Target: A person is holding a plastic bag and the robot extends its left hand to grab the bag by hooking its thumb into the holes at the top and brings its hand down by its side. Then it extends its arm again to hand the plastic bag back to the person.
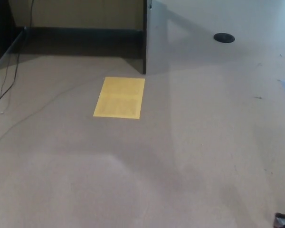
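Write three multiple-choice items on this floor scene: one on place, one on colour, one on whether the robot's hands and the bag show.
1. The flat sheet on the floor lies
A. near the foot of the grey panel
B. on top of the black disc
C. under the cable

2. The sheet is
A. blue
B. yellow
C. red

3. The robot's hands are
A. holding a bag
B. both raised
C. not in view

Answers: 1 A, it sits just below the panel's dark edge. 2 B, it is plainly yellow. 3 C, no hand, bag or person shows.
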Controlling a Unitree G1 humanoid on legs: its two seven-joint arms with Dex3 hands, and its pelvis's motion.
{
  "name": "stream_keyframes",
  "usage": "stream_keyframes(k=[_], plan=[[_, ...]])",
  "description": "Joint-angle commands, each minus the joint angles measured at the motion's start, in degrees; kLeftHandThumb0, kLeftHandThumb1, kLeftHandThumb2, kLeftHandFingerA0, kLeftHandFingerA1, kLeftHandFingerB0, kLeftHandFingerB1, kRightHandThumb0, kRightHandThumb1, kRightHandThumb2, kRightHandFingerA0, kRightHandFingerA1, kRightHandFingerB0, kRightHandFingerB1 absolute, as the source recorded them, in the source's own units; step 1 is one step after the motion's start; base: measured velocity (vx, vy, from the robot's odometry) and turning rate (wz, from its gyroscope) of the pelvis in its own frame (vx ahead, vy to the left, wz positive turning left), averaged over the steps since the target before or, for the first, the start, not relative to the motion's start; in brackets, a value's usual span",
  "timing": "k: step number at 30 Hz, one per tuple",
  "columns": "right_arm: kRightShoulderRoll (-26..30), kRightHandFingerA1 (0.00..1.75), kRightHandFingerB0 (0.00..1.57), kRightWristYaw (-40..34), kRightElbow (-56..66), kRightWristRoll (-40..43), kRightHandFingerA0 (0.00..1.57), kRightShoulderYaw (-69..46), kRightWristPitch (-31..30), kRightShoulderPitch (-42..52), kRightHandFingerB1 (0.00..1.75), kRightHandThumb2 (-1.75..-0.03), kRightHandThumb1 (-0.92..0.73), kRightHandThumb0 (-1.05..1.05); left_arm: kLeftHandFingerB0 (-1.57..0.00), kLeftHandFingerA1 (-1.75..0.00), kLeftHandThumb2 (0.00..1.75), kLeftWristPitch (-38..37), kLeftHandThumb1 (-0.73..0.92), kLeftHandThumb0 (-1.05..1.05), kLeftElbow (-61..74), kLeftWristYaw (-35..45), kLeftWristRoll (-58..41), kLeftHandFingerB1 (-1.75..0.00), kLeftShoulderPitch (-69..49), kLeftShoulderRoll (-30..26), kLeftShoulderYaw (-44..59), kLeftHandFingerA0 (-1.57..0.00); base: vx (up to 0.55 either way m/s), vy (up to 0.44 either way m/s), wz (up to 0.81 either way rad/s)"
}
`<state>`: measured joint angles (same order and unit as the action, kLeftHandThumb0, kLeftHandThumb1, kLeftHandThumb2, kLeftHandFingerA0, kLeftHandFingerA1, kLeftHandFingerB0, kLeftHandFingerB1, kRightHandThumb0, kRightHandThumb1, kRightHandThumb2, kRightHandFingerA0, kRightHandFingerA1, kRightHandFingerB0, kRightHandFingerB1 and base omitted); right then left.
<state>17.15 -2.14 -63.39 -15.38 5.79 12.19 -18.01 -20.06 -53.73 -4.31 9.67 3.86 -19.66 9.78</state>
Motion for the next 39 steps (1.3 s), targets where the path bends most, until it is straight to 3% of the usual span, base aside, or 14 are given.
stream_keyframes(k=[1, 8, 9, 16, 17, 20, 22, 23, 28, 29, 30, 33, 34, 39], plan=[[2.02, 0.59, 0.38, -2.27, -2.79, -0.79, 0.62, 0.27, 6.26, -0.21, 0.48, -0.82, -0.56, -0.43, -0.41, -0.43, 0.57, -6.78, 0.57, -0.26, -2.42, -0.49, -1.55, -0.37, 0.16, -1.88, 0.65, -0.46, 0.0, 0.0, 0.0], [2.33, 0.6, 0.33, -3.37, -3.67, -1.18, 0.66, 0.86, 6.77, 0.05, 0.45, -0.81, -0.56, -0.45, -0.32, -0.37, 0.56, -13.36, 0.51, -0.33, -1.18, -2.76, 0.2, -0.33, -1.19, -2.09, -0.87, -0.34, 0.0, 0.0, 0.0], [2.31, 0.54, 0.4, -3.75, -3.64, -1.22, 0.73, 0.91, 7.08, 0.82, 0.34, -0.6, -0.66, -0.35, -0.32, -0.43, 0.64, -14.65, 0.46, -0.4, 1.01, -4.16, 1.6, -0.39, -2.52, -2.49, -1.55, -0.32, 0.0, 0.0, 0.0], [2.69, 0.51, 0.38, -4.71, -3.15, -1.93, 0.73, 1.79, 7.89, 4.78, 0.34, -0.6, -0.67, -0.35, -0.34, -0.41, 0.55, -19.52, 0.5, -0.41, 17.59, -8.07, 4.48, -0.32, -9.86, -1.99, -1.74, -0.39, 0.0, 0.0, 0.0], [2.63, 0.61, 0.33, -4.82, -3.27, -1.88, 0.67, 1.82, 7.94, 4.98, 0.46, -0.8, -0.55, -0.43, -0.33, -0.41, 0.54, -20.45, 0.49, -0.39, 20.69, -8.47, 4.68, -0.32, -10.58, -1.77, -1.42, -0.38, 0.0, 0.0, 0.0], [2.64, 0.57, 0.4, -5.26, -3.67, -2.18, 0.75, 2.18, 8.61, 5.31, 0.35, -0.6, -0.66, -0.37, -0.31, -0.38, 0.54, -22.62, 0.46, -0.39, 30.73, -8.34, 4.39, -0.32, -11.53, -1.07, -0.4, -0.28, 0.0, 0.0, 0.0], [2.68, 0.56, 0.41, -5.72, -3.82, -2.54, 0.74, 2.59, 9.45, 5.89, 0.35, -0.59, -0.66, -0.35, -0.3, -0.39, 0.54, -21.46, 0.45, -0.37, 38.84, -7.74, 4.33, -0.32, -12.92, -0.5, 0.22, -0.27, 0.0, 0.0, 0.0], [2.57, 0.54, 0.41, -5.48, -3.68, -2.26, 0.73, 2.52, 9.32, 6.43, 0.35, -0.59, -0.66, -0.35, -0.12, -0.55, 0.86, -21.23, 0.29, -0.22, 44.73, -7.04, 4.05, -0.52, -13.32, -0.3, 0.63, -0.15, 0.0, 0.0, 0.0], [2.6, 0.61, 0.36, -4.4, -3.64, -1.62, 0.65, 2.29, 9.35, 8.06, 0.47, -0.81, -0.56, -0.44, -0.06, -0.53, 0.87, -18.68, 0.28, -0.3, 62.76, -5.11, 4.38, -0.5, -9.58, -0.47, 1.51, -0.07, 0.0, 0.0, 0.0], [2.59, 0.51, 0.41, -4.46, -3.65, -1.67, 0.71, 2.35, 9.51, 8.3, 0.35, -0.6, -0.66, -0.36, -0.19, -0.33, 0.55, -17.41, 0.49, -0.58, 64.59, -4.88, 4.61, -0.29, -9.36, -0.36, 1.52, -0.15, 0.0, 0.0, 0.0], [2.49, 0.65, 0.36, -4.57, -3.68, -1.61, 0.66, 2.33, 9.89, 8.93, 0.48, -0.82, -0.55, -0.42, 0.0, -0.51, 0.86, -13.8, 0.23, -0.36, 69.92, -4.31, 5.83, -0.49, -7.09, -0.03, 1.36, 0.0, 0.0, 0.0, 0.0], [2.43, 0.52, 0.41, -4.43, -3.88, -1.49, 0.71, 2.28, 10.03, 9.82, 0.35, -0.6, -0.66, -0.36, -0.09, -0.3, 0.55, -6.67, 0.51, -0.7, 78.78, -2.29, 8.5, -0.3, 0.3, 0.3, -0.11, -0.02, 0.0, 0.0, 0.0], [2.46, 0.51, 0.41, -4.44, -3.77, -1.53, 0.7, 2.33, 10.11, 10.3, 0.35, -0.6, -0.66, -0.36, -0.01, -0.21, 0.83, -5.49, 0.38, -0.64, 80.07, -1.61, 8.91, -0.34, 2.13, 0.39, -0.83, 0.0, 0.0, 0.0, 0.0], [2.33, 0.61, 0.37, -4.92, -3.62, -1.78, 0.65, 2.58, 10.33, 12.14, 0.47, -0.82, -0.56, -0.44, -0.09, -0.21, 0.83, 0.61, 0.48, -0.77, 84.44, 1.61, 12.29, -0.23, 11.07, 2.28, -5.31, -0.1, 0.0, 0.0, 0.0]])
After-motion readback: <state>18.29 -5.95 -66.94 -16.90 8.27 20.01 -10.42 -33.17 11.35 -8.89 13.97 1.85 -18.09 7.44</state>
